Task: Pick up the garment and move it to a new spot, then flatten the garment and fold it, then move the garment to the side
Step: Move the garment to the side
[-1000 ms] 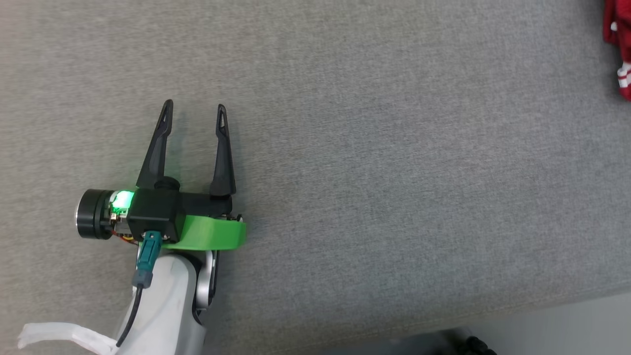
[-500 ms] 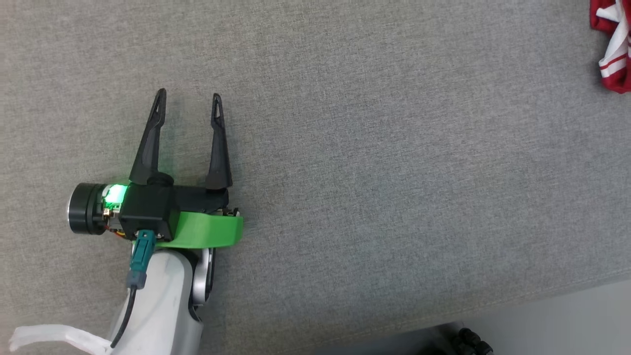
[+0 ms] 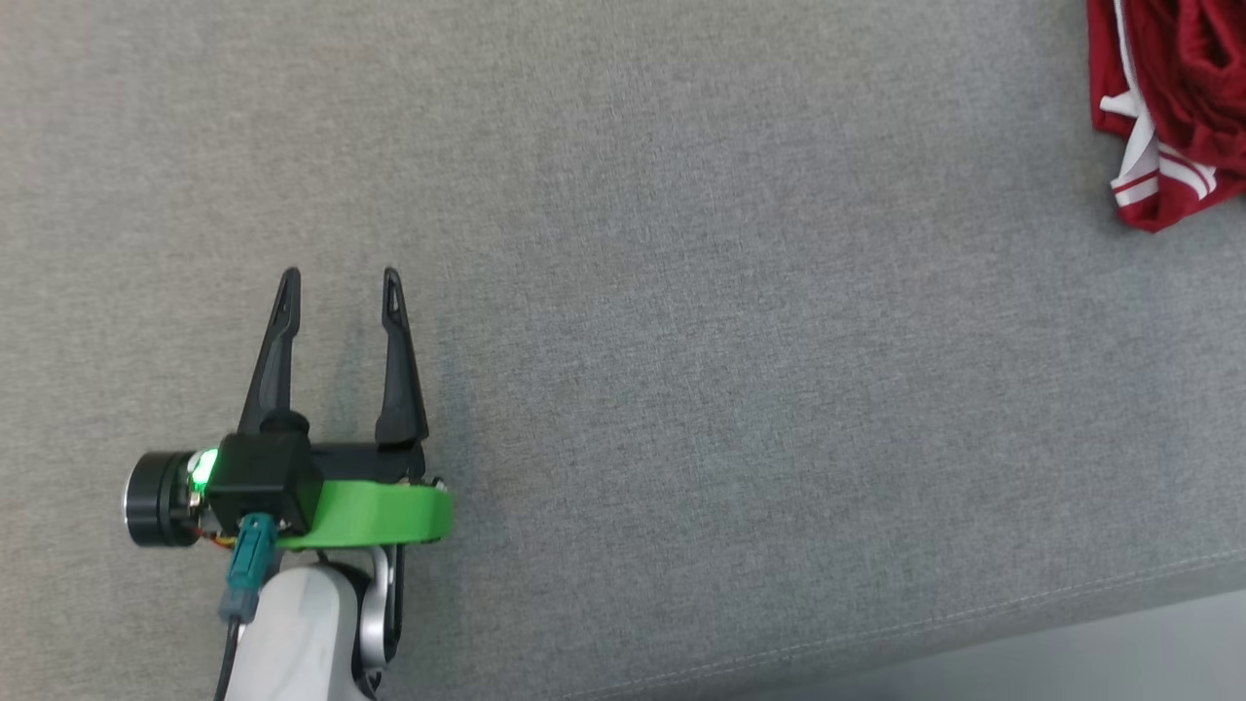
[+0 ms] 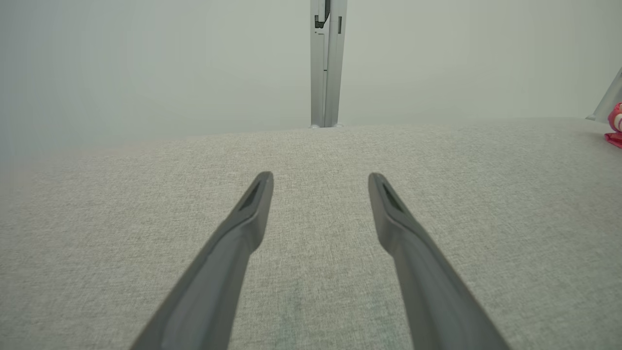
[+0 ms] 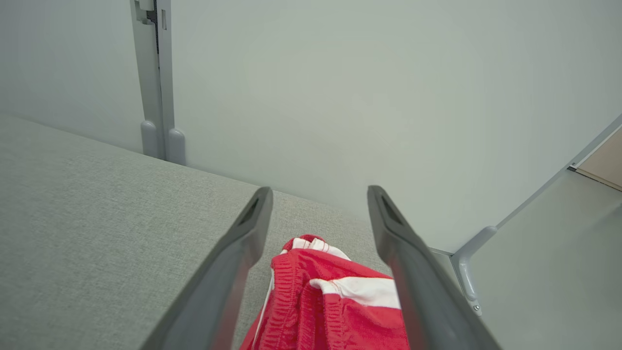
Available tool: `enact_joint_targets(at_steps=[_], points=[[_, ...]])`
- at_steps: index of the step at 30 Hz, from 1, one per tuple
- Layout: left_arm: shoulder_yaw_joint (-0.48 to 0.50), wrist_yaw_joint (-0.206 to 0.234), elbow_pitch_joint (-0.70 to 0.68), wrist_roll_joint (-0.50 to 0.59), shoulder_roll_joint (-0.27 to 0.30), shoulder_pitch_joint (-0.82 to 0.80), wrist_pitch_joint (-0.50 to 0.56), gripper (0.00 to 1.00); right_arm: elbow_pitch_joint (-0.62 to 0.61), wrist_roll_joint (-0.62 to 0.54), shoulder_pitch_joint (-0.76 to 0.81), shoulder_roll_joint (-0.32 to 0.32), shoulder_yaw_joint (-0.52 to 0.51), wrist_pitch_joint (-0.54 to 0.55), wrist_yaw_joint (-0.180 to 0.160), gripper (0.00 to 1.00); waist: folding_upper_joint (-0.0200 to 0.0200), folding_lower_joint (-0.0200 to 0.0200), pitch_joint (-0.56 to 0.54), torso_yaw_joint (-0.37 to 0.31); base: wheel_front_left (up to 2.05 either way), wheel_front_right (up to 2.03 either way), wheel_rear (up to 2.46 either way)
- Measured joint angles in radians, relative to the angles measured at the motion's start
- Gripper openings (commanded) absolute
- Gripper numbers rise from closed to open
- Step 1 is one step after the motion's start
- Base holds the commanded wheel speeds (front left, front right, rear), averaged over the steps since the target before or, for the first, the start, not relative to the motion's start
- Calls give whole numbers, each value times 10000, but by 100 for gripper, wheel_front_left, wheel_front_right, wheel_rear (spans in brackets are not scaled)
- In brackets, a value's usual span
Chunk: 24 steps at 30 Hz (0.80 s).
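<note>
The garment (image 3: 1173, 102) is red with white stripes and lies crumpled at the far right of the grey fabric surface (image 3: 681, 292). A sliver of the garment (image 4: 614, 131) shows at the right edge of the left wrist view. My left gripper (image 3: 339, 282) rests low over the surface at the lower left, open, with nothing between its fingers (image 4: 252, 204). In the right wrist view my right gripper (image 5: 318, 194) is open above the garment (image 5: 330, 301), which lies loose below and between the two fingers, apart from them.
The grey surface's front edge (image 3: 973, 633) runs along the lower right, with pale floor beyond. A pale wall with a grey upright post (image 4: 328, 63) stands behind the surface. Wide bare fabric lies between my left gripper and the garment.
The head camera has shifted, bringing more of the garment into view at the upper right. The left gripper stays open.
</note>
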Motion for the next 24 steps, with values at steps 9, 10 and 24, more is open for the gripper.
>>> enact_joint_targets(at_steps=[9,10,24], points=[[274,-90,40,-247,-27,866,0,100,-2305,-1264,2819,1448,-1988,0,0,100,0,0,-1246,316,0,0,0],[295,-98,52,-255,-29,909,0,100,-2472,-1365,3108,1588,-2142,0,0,100,0,0,-1356,350,0,0,0],[667,-460,476,-345,-50,1497,0,100,-4466,-2393,7269,3691,-4178,0,0,100,0,0,-2762,874,0,0,0]])
